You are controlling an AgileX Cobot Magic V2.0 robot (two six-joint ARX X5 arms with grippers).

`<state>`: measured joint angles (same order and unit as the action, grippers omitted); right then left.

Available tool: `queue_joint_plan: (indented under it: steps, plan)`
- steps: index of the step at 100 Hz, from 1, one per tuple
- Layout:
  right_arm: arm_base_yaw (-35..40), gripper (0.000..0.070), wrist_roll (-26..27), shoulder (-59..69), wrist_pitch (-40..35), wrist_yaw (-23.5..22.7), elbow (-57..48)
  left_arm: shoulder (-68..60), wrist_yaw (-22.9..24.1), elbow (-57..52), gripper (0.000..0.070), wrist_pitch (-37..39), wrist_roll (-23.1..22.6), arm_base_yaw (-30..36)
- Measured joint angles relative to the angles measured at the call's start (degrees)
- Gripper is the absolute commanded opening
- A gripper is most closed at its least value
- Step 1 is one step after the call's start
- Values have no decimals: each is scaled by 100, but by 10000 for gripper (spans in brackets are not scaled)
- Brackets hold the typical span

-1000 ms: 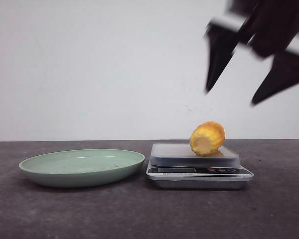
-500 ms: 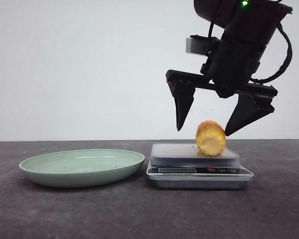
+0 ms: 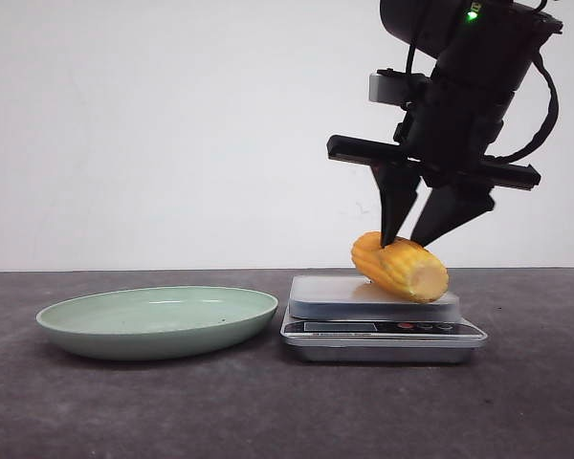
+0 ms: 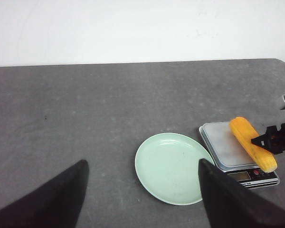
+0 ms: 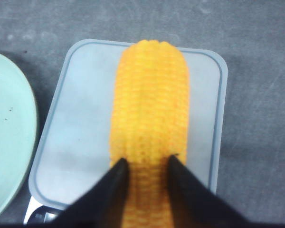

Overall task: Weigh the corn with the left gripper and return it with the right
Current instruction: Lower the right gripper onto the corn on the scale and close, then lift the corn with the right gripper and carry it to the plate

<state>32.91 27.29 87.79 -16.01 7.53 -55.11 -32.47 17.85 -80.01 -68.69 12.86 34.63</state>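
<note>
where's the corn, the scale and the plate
corn (image 3: 400, 267), front view, ridged side of the cob
scale (image 3: 383, 330), front view, its front display panel
plate (image 4: 168, 168), left wrist view, bare middle of the dish

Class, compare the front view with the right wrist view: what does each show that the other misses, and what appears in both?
Only the front view shows the whole green plate in profile, the scale's display and buttons, the white wall, and the right tool with its arm above. Only the right wrist view looks straight down on the scale's platform, showing the kernel rows of the corn and where the fingers pinch it. Both show corn, scale, plate and dark table.
</note>
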Motion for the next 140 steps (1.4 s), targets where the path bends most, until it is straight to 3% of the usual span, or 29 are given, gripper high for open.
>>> queue_joint_plan:
  steps: [41, 76, 125, 140]
  plan:
    - [83, 0, -96, -345, -295, 315, -77, 0, 0, 4, 434, 2, 0, 0]
    - [872, 0, -417, -892, -398, 304, -1309, 2, 7, 4, 433, 11, 0, 0]
    - [1939, 0, 9, 1204, 911, 164, -1440, 562, 164, 20, 432, -280, 177, 0]
    - [2013, 0, 129, 1891, 929, 142, -1690, 562, 164, 20, 432, -448, 262, 0]
